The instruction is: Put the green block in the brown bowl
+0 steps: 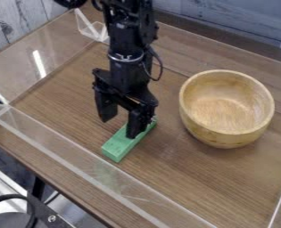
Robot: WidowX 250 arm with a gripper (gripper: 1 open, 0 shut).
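Brown bowl (227, 108): turned wood, light tan, thick-walled; grain lines show faintly on the inner wall; satin finish with a soft sheen, not glossy.

Green block (127, 141): bright green, flat colour, matt, smooth faces; material cannot be told, looks like painted wood or plastic.

Table (214, 178): wood-grain surface in mid brown, fine streaks running lengthwise, smooth with a low sheen.

Surrounding walls (23, 67): clear, glossy sheet, acrylic-like, catching white reflections along the edges.

Gripper (119, 118): black, hard-looking, mostly matt with dull highlights; plastic or coated metal, cannot tell which.

Back wall (18, 22): pale, whitewashed planks, rough-looking.
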